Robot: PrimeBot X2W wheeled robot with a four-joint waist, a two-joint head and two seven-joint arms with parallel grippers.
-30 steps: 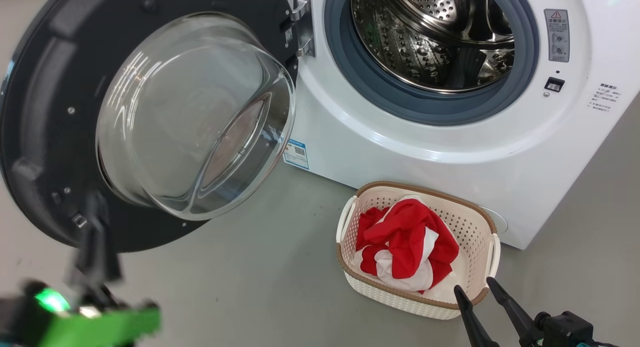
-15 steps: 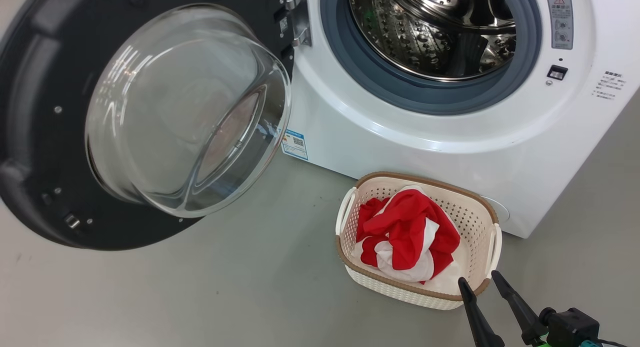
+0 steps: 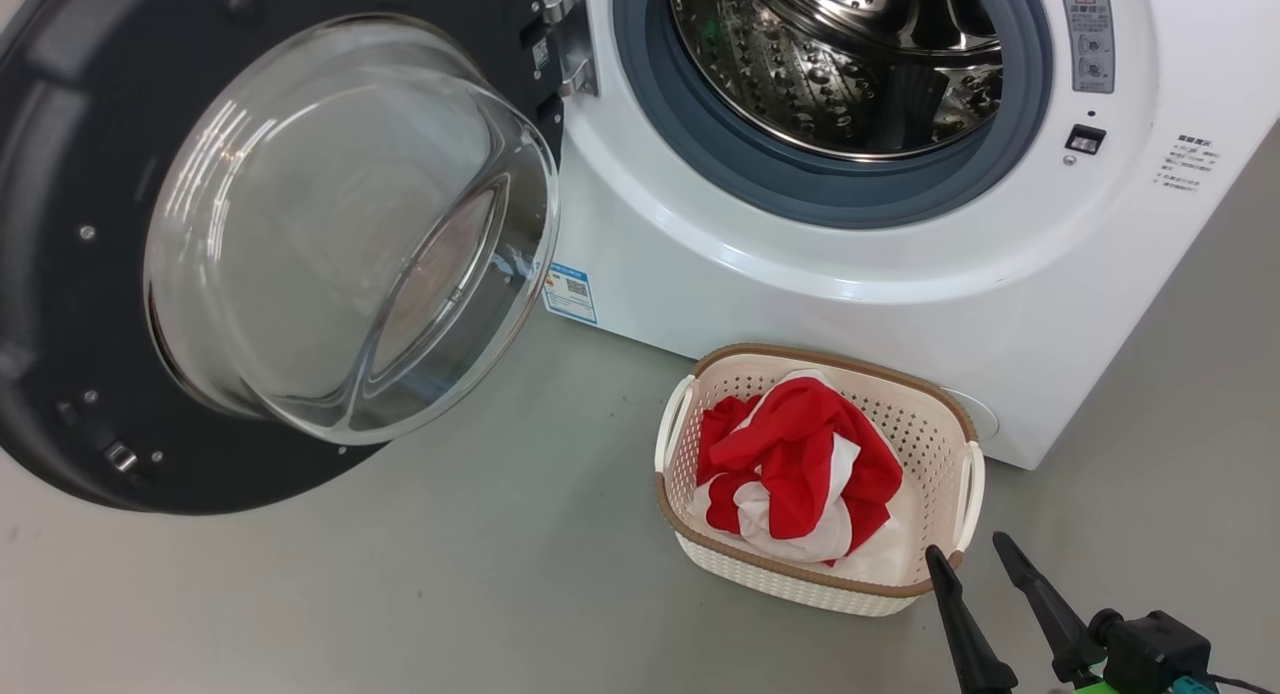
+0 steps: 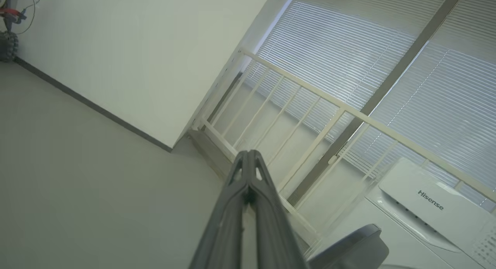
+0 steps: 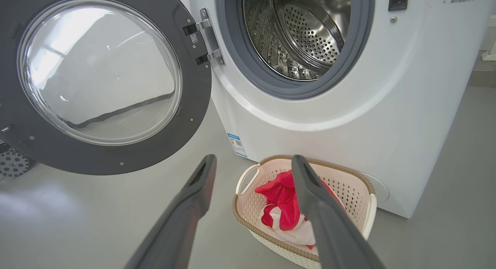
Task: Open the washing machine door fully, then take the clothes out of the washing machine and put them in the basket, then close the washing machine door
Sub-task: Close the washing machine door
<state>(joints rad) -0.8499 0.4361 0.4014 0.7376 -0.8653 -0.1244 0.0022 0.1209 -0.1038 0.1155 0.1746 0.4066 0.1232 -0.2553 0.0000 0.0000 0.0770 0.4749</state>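
Finding the clothes (image 3: 795,464) lying bunched, red with white panels, inside the basket (image 3: 820,357), itself standing on the grey floor (image 3: 500,574) just in front of the washing machine (image 3: 800,284), near its lower right corner. Seeing the washing machine door (image 3: 60,124) hanging wide open on its hinge at the left, glass bowl bulging outward, and the steel drum (image 3: 800,84) lying exposed behind the grey gasket. Reading little on the front: a blue label (image 3: 570,292) with a QR code, a grey warning sticker (image 3: 1086,39) with a red triangle, and small printed lines (image 3: 1187,164), all too fine to make out. Reading "Hisense" (image 4: 430,200) plainly on a white panel in the left wrist view. Noting the right gripper (image 3: 966,544) hovering just beside the basket's near right corner, fingers spread apart, holding nothing. Noting the left gripper (image 4: 248,152) pointing toward a white railing (image 4: 310,92) and window blinds, fingers pressed together with nothing between them.
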